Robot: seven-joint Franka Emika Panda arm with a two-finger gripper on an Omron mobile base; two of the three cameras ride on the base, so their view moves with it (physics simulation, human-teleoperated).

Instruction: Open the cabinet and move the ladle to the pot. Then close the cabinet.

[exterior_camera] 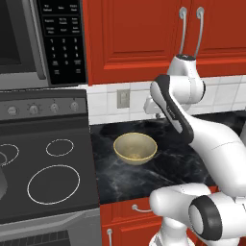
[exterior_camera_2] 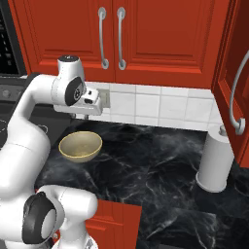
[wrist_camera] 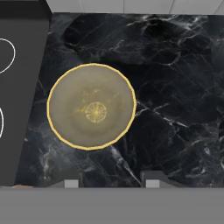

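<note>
The cabinet [exterior_camera_2: 114,36] hangs above the bench [exterior_camera_2: 160,160], both doors shut, its two silver handles [exterior_camera_2: 112,38] side by side at the centre. Below it, the arm [exterior_camera: 192,129] holds its gripper [wrist_camera: 111,183] over the bench, above a yellowish bowl [wrist_camera: 91,106]. The jaws stand partly apart, with nothing between them. A cooktop [exterior_camera: 43,168] lies left of the bowl, and a white paper roll [exterior_camera_2: 215,160] stands at the right.

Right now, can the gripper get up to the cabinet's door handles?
Probably yes. The gripper points down over the bowl, and the closed cabinet hangs just above the arm, its handles with nothing before them.
</note>
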